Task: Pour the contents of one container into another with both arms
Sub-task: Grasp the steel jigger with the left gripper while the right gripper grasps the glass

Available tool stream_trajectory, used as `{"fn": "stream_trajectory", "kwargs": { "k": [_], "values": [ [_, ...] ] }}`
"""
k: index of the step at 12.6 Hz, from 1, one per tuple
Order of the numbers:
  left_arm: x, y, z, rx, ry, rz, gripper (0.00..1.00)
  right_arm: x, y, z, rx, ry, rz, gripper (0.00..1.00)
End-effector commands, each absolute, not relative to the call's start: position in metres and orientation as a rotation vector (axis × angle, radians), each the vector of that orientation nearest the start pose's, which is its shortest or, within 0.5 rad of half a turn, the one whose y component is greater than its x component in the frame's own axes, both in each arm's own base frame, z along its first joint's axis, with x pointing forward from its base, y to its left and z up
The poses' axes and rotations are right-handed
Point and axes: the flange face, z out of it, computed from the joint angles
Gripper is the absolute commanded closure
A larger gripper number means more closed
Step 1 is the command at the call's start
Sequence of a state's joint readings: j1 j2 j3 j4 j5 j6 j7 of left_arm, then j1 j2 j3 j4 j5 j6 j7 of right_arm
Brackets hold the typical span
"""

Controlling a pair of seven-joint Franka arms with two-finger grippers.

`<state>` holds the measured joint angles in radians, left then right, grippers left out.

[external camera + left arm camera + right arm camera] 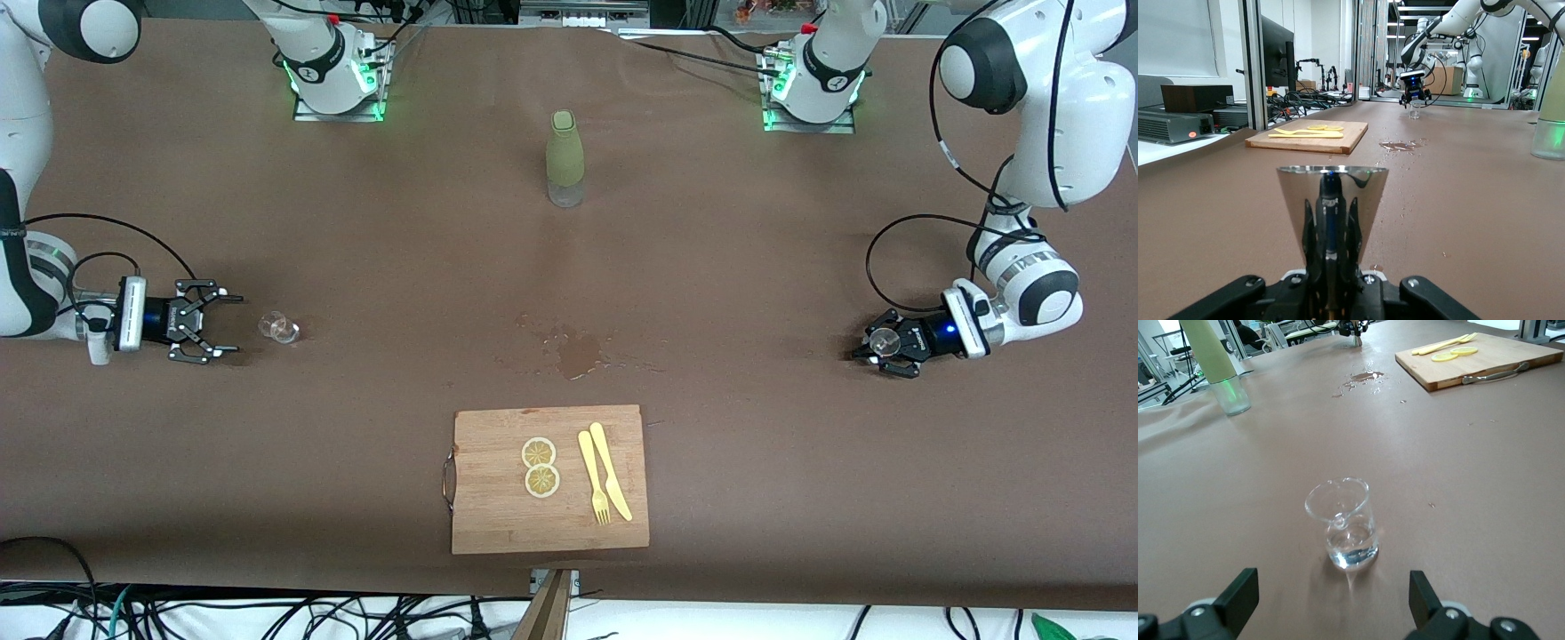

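Two hands low at the worktop (711, 267) ends.
Left hand (887, 343) clenched around metal cup (1332, 200); right hand (203, 321) released beside glass beaker (278, 327).

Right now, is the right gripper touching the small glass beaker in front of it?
Apart. The right wrist view shows the glass beaker standing on bare table ahead of the right gripper, its open jaws wide to either side; the front view shows the same gap.

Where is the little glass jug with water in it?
The glass jug stands on the table toward the right arm's end, just in front of the right tool, whose fingers are open and not touching it.
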<state>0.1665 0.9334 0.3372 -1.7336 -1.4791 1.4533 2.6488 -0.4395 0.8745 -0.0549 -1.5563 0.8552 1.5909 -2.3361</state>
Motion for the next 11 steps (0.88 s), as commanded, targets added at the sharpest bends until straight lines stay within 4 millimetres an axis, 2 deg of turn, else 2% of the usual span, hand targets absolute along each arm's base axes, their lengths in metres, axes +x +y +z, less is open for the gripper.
{"fn": "stream_trajectory", "kwargs": {
  "k": [1,3,6,11],
  "values": [
    [0.566,0.164,0.072,1.529,-1.212,1.288,1.0,0.587,-0.205,0.106,-1.593,-1.388,-0.779,0.0],
    [0.572,0.149,0.075,1.509,-1.177,1.292,1.0,0.59,-0.193,0.103,-1.573,-1.399,-0.772,0.0],
    [0.581,0.116,0.076,1.463,-1.123,1.263,1.0,0.592,-0.177,0.095,-1.553,-1.401,-0.75,0.0],
    [0.605,0.009,0.079,1.362,-1.015,1.254,1.0,0.598,-0.16,0.093,-1.539,-1.41,-0.738,0.01]
  ]
}}
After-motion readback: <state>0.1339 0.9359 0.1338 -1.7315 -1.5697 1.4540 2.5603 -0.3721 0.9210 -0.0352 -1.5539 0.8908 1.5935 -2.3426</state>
